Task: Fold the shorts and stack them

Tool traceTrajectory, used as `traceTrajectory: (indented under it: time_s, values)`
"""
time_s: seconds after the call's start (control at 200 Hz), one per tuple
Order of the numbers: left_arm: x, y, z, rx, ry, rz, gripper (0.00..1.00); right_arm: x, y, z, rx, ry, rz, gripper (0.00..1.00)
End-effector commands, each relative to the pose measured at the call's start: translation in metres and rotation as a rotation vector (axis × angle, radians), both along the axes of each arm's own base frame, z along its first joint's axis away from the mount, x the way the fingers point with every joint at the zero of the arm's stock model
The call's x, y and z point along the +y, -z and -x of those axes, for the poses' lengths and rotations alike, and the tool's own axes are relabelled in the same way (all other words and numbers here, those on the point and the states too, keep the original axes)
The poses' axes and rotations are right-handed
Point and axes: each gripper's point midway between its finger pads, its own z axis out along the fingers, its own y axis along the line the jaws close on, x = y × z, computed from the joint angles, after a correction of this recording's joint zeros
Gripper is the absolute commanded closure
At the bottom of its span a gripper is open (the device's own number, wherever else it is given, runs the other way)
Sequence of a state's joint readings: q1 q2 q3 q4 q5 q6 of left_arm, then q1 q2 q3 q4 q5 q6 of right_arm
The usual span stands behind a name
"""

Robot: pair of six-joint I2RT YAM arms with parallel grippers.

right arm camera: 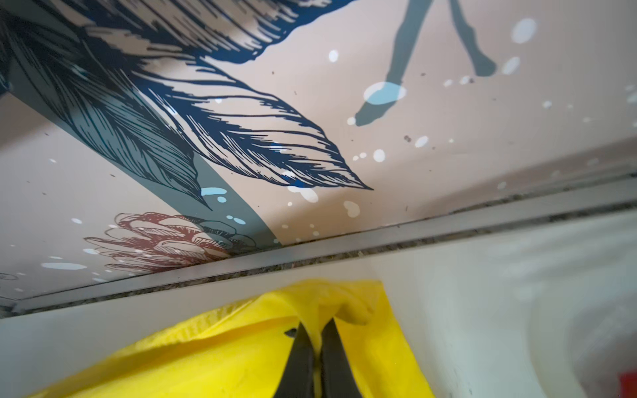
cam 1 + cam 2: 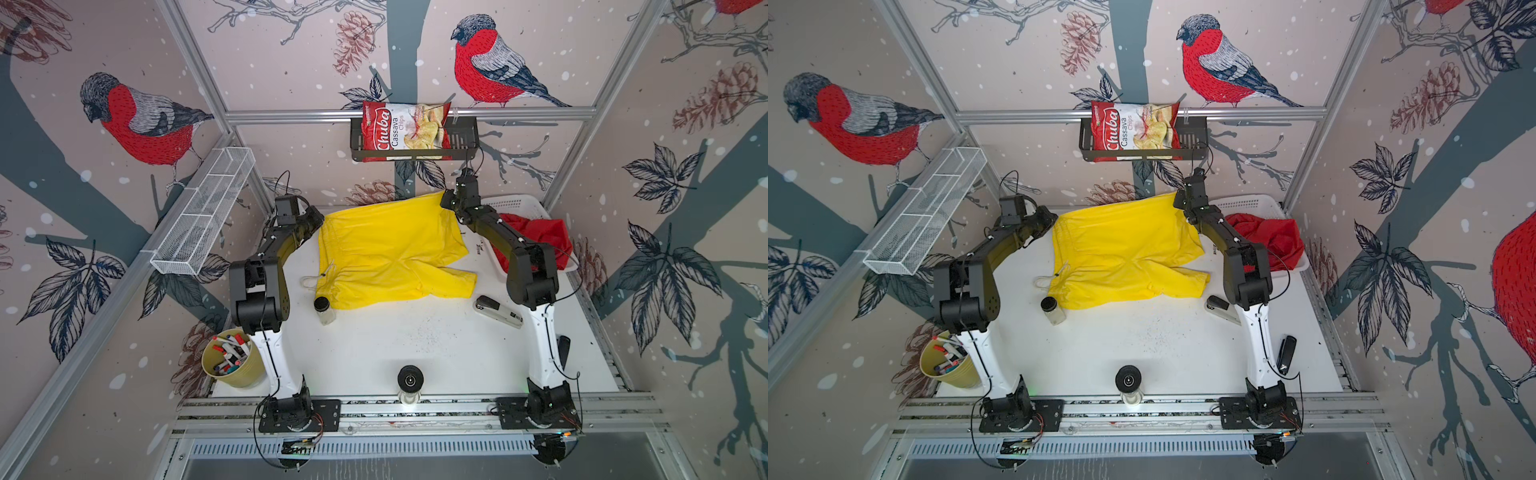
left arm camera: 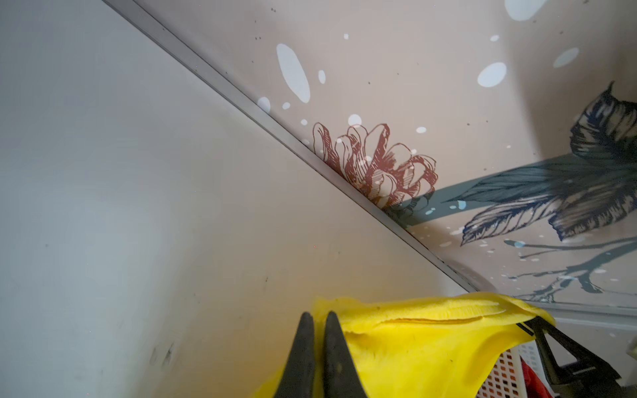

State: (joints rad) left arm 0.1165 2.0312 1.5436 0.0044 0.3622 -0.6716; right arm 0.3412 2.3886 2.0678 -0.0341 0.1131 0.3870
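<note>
While most of the bright yellow cloth shorts [image 2: 386, 253] lie spread flat on the white tabletop [image 2: 395, 345], their far edge is lifted off it at both corners, close to the back wall. At the far-left corner the left gripper [image 3: 317, 315] has its black fingers [image 3: 303, 351] pressed together on the yellow fabric, with cloth showing on either side of them. At the far-right corner the right gripper [image 1: 315, 324] pinches a bunched peak of the same fabric. Its fingertips stand a touch apart, with a sliver of yellow between them. In both top views that right corner rides higher than the rest of the garment. A white cord [image 2: 311, 281] loops out from the left edge of the shorts onto the table.

Over at the far right, partly behind the right arm, the red cloth shorts [image 2: 540, 237] sit crumpled in a white plastic lattice basket [image 2: 511, 203]. A clear jar with a black lid [image 2: 324, 310] rests just beside the near-left corner of the yellow pair. A grey and black stapler [image 2: 498, 311] lies near the end of the right leg, apart from the cloth.
</note>
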Motion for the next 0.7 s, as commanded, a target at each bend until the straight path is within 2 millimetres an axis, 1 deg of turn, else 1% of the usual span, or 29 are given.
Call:
traceTrajectory:
  time_s: [0.0, 0.035, 0.04, 0.055, 0.07, 0.095, 0.155, 0.21, 0.225, 0.235, 0.255, 0.28, 0.29, 0.31, 0.325, 0.36, 0.38, 0.395, 0.405, 0.435, 0.48, 0.485, 0.495, 0.535, 0.555, 0.59, 0.645, 0.695]
  values:
    - [0.016, -0.011, -0.020, -0.040, -0.042, -0.053, 0.72, -0.007, -0.008, -0.013, -0.062, 0.035, 0.038, 0.61]
    - [0.015, -0.015, -0.023, -0.039, -0.038, -0.054, 0.54, -0.007, -0.007, -0.013, -0.057, 0.034, 0.041, 0.55]
    - [0.016, -0.015, -0.024, -0.039, -0.039, -0.055, 0.49, -0.007, -0.008, -0.013, -0.058, 0.034, 0.040, 0.54]
    - [0.016, -0.017, -0.024, -0.039, -0.039, -0.056, 0.41, -0.008, -0.009, -0.013, -0.056, 0.034, 0.041, 0.52]
    - [0.016, -0.020, -0.025, -0.041, -0.039, -0.057, 0.34, -0.009, -0.011, -0.012, -0.055, 0.033, 0.043, 0.50]
    - [0.016, -0.024, -0.025, -0.044, -0.040, -0.061, 0.29, -0.010, -0.013, -0.010, -0.048, 0.031, 0.046, 0.48]
    - [0.020, -0.037, -0.022, -0.050, -0.058, -0.082, 0.22, -0.013, -0.021, -0.003, -0.031, 0.031, 0.055, 0.42]
    - [0.024, -0.050, -0.014, -0.057, -0.077, -0.110, 0.19, -0.017, -0.027, 0.008, -0.008, 0.024, 0.069, 0.36]
    - [0.025, -0.051, -0.011, -0.053, -0.081, -0.116, 0.19, -0.018, -0.029, 0.012, -0.003, 0.024, 0.071, 0.35]
    - [0.026, -0.056, -0.009, -0.058, -0.086, -0.122, 0.19, -0.019, -0.032, 0.014, -0.001, 0.024, 0.072, 0.33]
    - [0.028, -0.060, -0.004, -0.058, -0.094, -0.131, 0.19, -0.021, -0.032, 0.020, 0.008, 0.026, 0.077, 0.30]
    - [0.028, -0.063, 0.003, -0.055, -0.098, -0.140, 0.19, -0.024, -0.037, 0.027, 0.011, 0.027, 0.077, 0.26]
    - [0.028, -0.066, 0.006, -0.057, -0.101, -0.145, 0.19, -0.025, -0.036, 0.031, 0.018, 0.027, 0.081, 0.25]
    - [0.029, -0.065, 0.013, -0.043, -0.107, -0.150, 0.19, -0.028, -0.040, 0.037, 0.021, 0.030, 0.079, 0.23]
    - [0.030, -0.068, 0.019, -0.040, -0.112, -0.155, 0.19, -0.030, -0.042, 0.043, 0.025, 0.033, 0.078, 0.22]
    - [0.030, -0.069, 0.033, -0.028, -0.120, -0.160, 0.19, -0.035, -0.043, 0.058, 0.038, 0.035, 0.078, 0.21]
    - [0.029, -0.070, 0.042, -0.023, -0.120, -0.162, 0.19, -0.037, -0.047, 0.066, 0.036, 0.035, 0.072, 0.21]
    - [0.027, -0.069, 0.049, -0.014, -0.121, -0.162, 0.20, -0.038, -0.044, 0.073, 0.045, 0.033, 0.073, 0.21]
    - [0.027, -0.068, 0.053, -0.011, -0.123, -0.163, 0.20, -0.038, -0.048, 0.078, 0.042, 0.031, 0.069, 0.20]
    - [0.024, -0.068, 0.067, -0.005, -0.123, -0.163, 0.20, -0.041, -0.048, 0.092, 0.052, 0.025, 0.070, 0.21]
    - [0.018, -0.057, 0.089, 0.023, -0.116, -0.171, 0.21, -0.042, -0.046, 0.115, 0.078, 0.010, 0.079, 0.20]
    - [0.017, -0.060, 0.091, 0.019, -0.116, -0.174, 0.21, -0.042, -0.045, 0.117, 0.083, 0.008, 0.081, 0.20]
    - [0.016, -0.055, 0.096, 0.032, -0.115, -0.177, 0.21, -0.042, -0.045, 0.121, 0.089, 0.005, 0.083, 0.20]
    - [0.011, -0.045, 0.117, 0.064, -0.107, -0.198, 0.21, -0.043, -0.037, 0.140, 0.132, -0.013, 0.100, 0.20]
    - [0.008, -0.042, 0.125, 0.079, -0.098, -0.211, 0.21, -0.043, -0.032, 0.149, 0.159, -0.022, 0.111, 0.19]
    - [0.003, -0.027, 0.143, 0.128, -0.084, -0.233, 0.22, -0.043, -0.022, 0.165, 0.209, -0.041, 0.126, 0.19]
    - [0.001, -0.010, 0.169, 0.185, -0.076, -0.259, 0.21, -0.045, -0.008, 0.188, 0.271, -0.065, 0.145, 0.18]
    - [-0.001, 0.005, 0.188, 0.230, -0.065, -0.264, 0.22, -0.047, 0.004, 0.208, 0.321, -0.072, 0.153, 0.17]
